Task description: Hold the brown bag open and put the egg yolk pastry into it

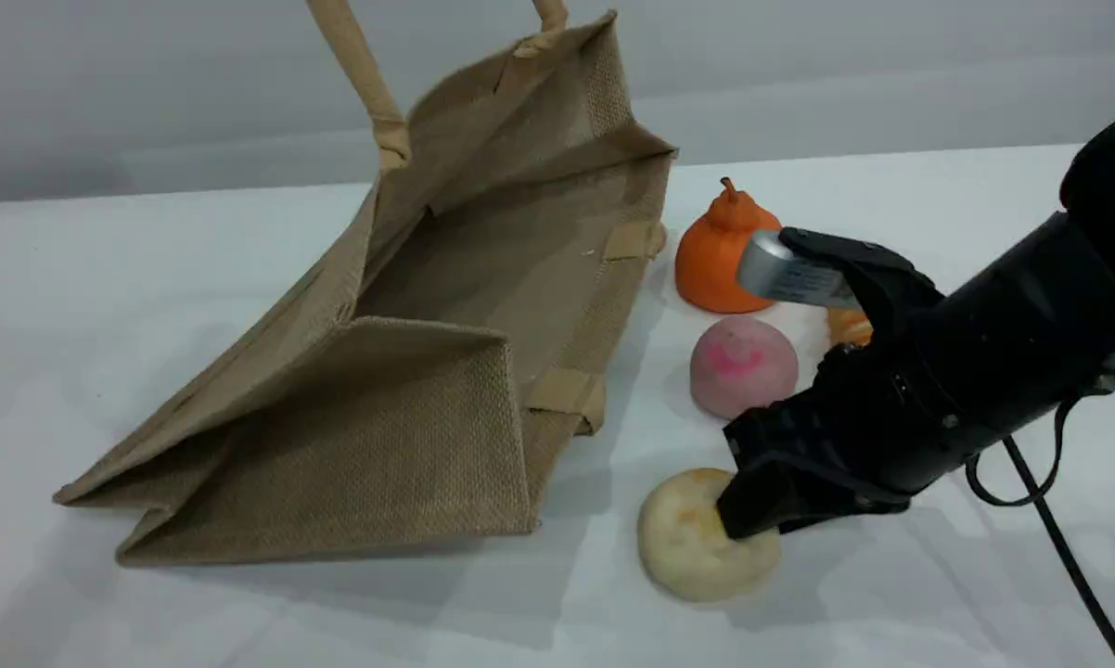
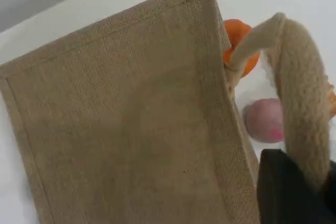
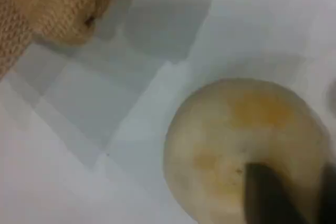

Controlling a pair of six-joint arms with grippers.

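Right gripper (image 1: 752,506) on the egg yolk pastry (image 1: 692,547)
Jaws pinching the pastry right of the brown bag (image 1: 409,371); left gripper (image 2: 294,192) jaws pressed on its handle (image 2: 302,87).

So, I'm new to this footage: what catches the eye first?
The big brown bag lies left on the table, mouth gaping, one handle pulled up. Right of it, the right gripper presses onto the pale egg yolk pastry, with a pink bun behind.

Bare table (image 1: 613,445) between pastry (image 1: 697,547) and bag (image 1: 409,371)
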